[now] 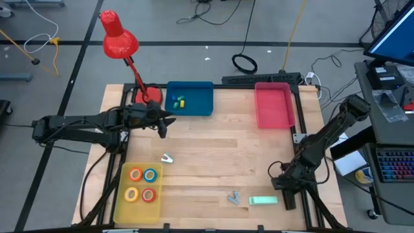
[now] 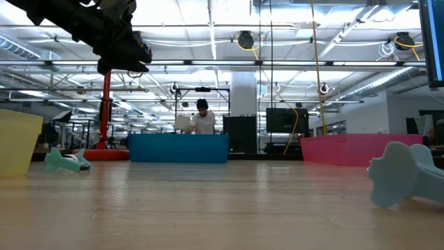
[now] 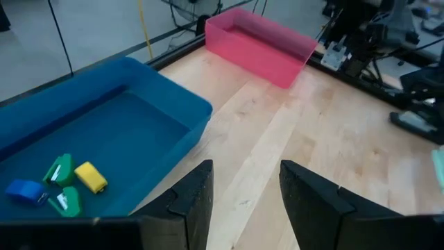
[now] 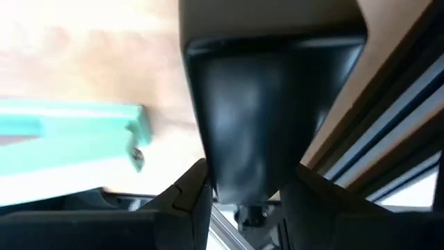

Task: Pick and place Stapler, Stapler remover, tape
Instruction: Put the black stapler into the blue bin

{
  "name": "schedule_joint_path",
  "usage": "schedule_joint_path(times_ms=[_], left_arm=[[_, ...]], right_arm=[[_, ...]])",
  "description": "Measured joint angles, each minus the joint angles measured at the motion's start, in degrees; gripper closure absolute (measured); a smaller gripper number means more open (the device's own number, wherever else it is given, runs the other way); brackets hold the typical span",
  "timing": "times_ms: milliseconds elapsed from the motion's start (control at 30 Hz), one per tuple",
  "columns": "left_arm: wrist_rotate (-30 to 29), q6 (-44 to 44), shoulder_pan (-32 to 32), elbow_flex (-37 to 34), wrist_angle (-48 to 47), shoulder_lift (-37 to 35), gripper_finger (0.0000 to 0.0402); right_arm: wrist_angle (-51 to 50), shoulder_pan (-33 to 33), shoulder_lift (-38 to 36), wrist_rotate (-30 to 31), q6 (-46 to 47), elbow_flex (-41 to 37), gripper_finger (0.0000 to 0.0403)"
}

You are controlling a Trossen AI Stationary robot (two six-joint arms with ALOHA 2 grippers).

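The left gripper (image 1: pixel 162 123) hangs open and empty in the air, just at 8 o'clock of the blue bin (image 1: pixel 189 98). The right gripper (image 1: pixel 286 191) sits low at 4 o'clock on the table (image 1: pixel 220 155), beside the mint stapler (image 1: pixel 262 201), and it is closed on a dark object. The four tape rolls (image 1: pixel 142 184) lie in the yellow bin (image 1: pixel 120 194) at 8 o'clock, and the staple remover (image 1: pixel 233 197) lies just left of the stapler.

A pale wooden table (image 1: pixel 213 152) carries a yellow tray (image 1: pixel 120 194) at seven o'clock holding four tape rolls (image 1: pixel 142 184): orange, blue, yellow, red. A blue bin (image 1: pixel 197 98) at twelve o'clock holds green, yellow and blue bits. The pink bin (image 1: pixel 274 105) sits at two o'clock. The stapler (image 1: pixel 263 200) is mint green; the lamp (image 1: pixel 119 40) is red.
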Motion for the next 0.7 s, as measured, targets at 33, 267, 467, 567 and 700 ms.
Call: schedule_joint_path(times_ms=[33,267,467,567,700], left_arm=[[0.0,0.01,0.0,0.0,0.49,0.0,0.0234],[0.13,-0.04,0.0,0.02,3.09,0.0,0.0234],[1.68,-0.03,0.0,0.02,7.07,0.01,0.0234],[1.68,0.07,0.0,0.02,8.28,0.0,0.0234],[1.73,0.15,0.0,0.02,8.42,0.01,0.0234]], right_arm=[[-0.89,-0.02,-0.83,1.21,0.05,0.0,0.0274],[-5.05,-1.13,-5.12,9.75,-0.95,0.0,0.0274],[-8.31,-4.41,-7.63,16.96,-4.46,0.0,0.0274],[-11.12,-6.89,-8.55,19.37,-7.68,0.0,0.0274],[-14.8,-11.26,-9.41,20.31,-13.61,0.0,0.0274]])
